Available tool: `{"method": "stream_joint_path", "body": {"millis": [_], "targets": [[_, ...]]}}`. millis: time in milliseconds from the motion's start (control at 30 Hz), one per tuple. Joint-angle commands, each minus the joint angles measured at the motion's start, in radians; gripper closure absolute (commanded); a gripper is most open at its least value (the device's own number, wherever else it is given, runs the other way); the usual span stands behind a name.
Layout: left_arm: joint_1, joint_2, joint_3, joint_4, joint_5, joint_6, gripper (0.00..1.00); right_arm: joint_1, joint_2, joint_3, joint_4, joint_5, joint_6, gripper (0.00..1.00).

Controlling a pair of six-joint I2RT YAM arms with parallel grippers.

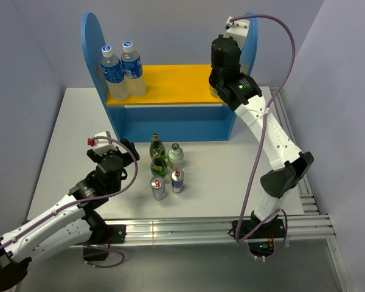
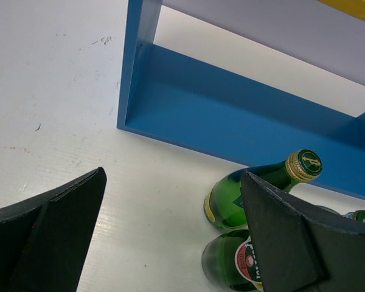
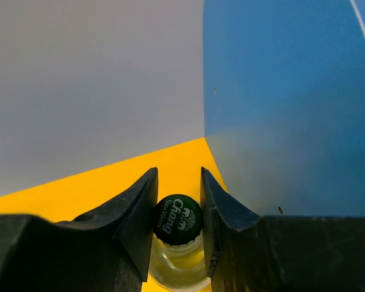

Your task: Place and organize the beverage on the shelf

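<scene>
The right fingers (image 3: 137,213) are clamping one clear Chang bottle (image 3: 178,220) at the shelf's (image 1: 170,121) upper right end. The left fingers (image 2: 55,231) are gaping wide, empty, before the shelf beside two green bottles (image 1: 157,146), one clear bottle (image 1: 176,156) and two cans (image 1: 159,188). Two water bottles (image 1: 113,73) are occupying its upper left.

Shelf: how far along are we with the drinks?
Done: two water bottles stand on the shelf's yellow board. In hand: right pincer shut on a Chang bottle at the board's right end. Remaining: two green bottles, one clear bottle, two cans on the table; left pincer open beside them.
</scene>
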Motion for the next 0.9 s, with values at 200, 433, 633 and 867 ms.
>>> {"method": "stream_joint_path", "body": {"millis": [200, 433, 633, 867], "targets": [[0.003, -0.007, -0.003, 0.018, 0.008, -0.011, 0.01, -0.03, 0.065, 0.015, 0.089, -0.014, 0.049, 1.0], [0.003, -0.007, -0.003, 0.016, 0.01, -0.013, 0.01, -0.027, 0.079, 0.008, 0.057, -0.046, 0.079, 0.94], [0.003, -0.007, -0.003, 0.015, 0.007, -0.013, 0.01, -0.027, 0.073, -0.032, 0.063, -0.063, 0.084, 0.61], [0.003, -0.011, -0.003, 0.012, 0.004, -0.016, 0.01, -0.015, 0.04, -0.104, 0.108, -0.069, 0.089, 0.34]]}}
